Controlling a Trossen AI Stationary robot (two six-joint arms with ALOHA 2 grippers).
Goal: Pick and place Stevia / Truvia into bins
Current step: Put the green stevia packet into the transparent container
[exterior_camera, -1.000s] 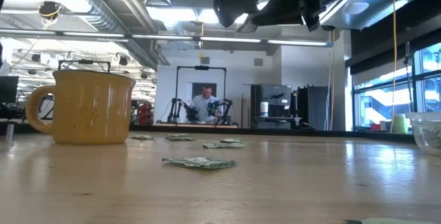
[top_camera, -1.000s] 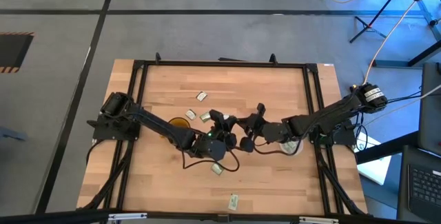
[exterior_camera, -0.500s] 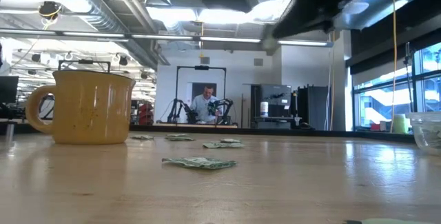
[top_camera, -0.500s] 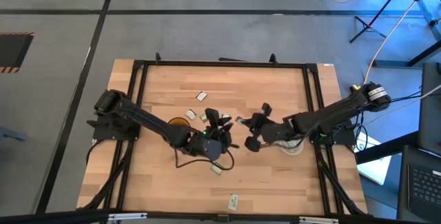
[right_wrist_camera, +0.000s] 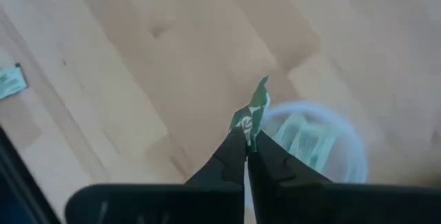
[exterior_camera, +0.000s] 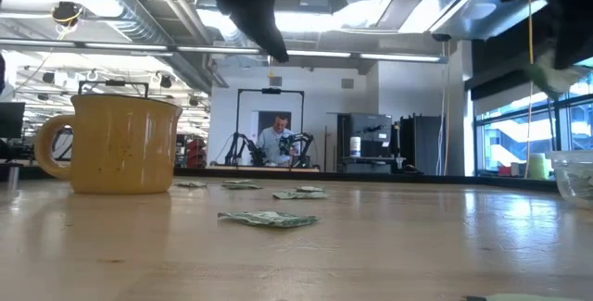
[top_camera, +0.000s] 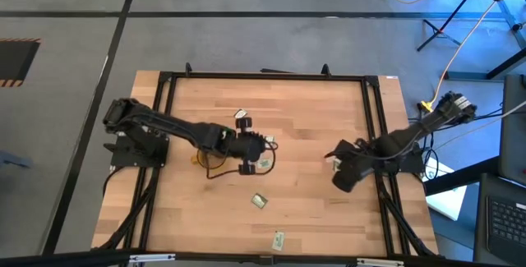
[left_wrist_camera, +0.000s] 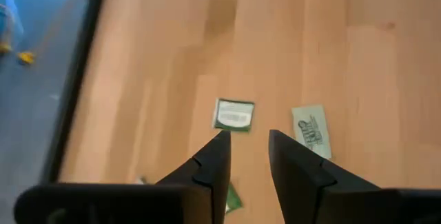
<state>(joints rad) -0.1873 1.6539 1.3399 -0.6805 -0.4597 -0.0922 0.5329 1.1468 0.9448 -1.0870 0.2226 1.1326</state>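
- Surface (top_camera: 312, 111): light wood butcher-block top in a black metal frame, grey floor with dark lines around it.
- Left hand (top_camera: 244, 145) over the surface's middle-left, fingers (left_wrist_camera: 215, 156) parted with a gap between them, nothing held.
- In the left wrist view two sachets lie flat on the wood past the fingertips: a square green-white one (left_wrist_camera: 234, 114) and a paler one (left_wrist_camera: 312, 132) just beside it.
- Right hand (right_wrist_camera: 247, 143) at the right edge of the surface, fingers closed on a green-white sachet (right_wrist_camera: 252, 111), pinched upright.
- Clear cup (right_wrist_camera: 318, 143) sits on the wood right under the held sachet, with sachets already in it.
- Amber mug (exterior_camera: 113, 144) stands on the surface's left half, mostly hidden under the left arm from above.
- Loose sachets: one at the far middle (top_camera: 240, 114), one near-centre (top_camera: 260, 201), one by the near edge (top_camera: 279, 239). Low view shows a crumpled one (exterior_camera: 267, 219) in front of the mug and a few farther back.
- Room: open-ceiling workshop with ducts and strip lights, windows on the right, a person (exterior_camera: 276, 140) seated at another arm rig in the background.
- Orange cable on the floor at far right, tripod legs beside it.
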